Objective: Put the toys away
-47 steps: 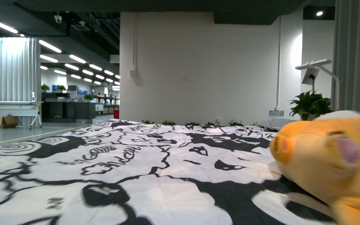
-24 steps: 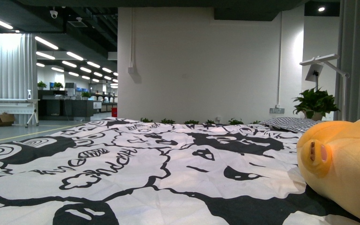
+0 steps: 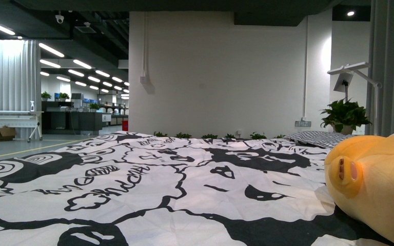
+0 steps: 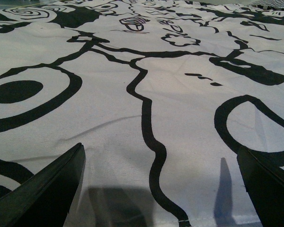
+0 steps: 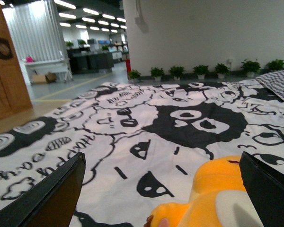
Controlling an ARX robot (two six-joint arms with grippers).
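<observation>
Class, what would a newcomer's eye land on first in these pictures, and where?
The orange-yellow plush toy, lying at the front view's right edge, stands out first. Under it spreads the bold black-and-white cartoon sheet, filling all three views. The right gripper hangs open just before the toy.

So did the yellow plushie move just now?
Yes. The orange-yellow plush toy slid toward the right side of the front view and turned its snout more toward the camera. For the last half second it has lain still. The black-and-white sheet stayed as it was.
</observation>
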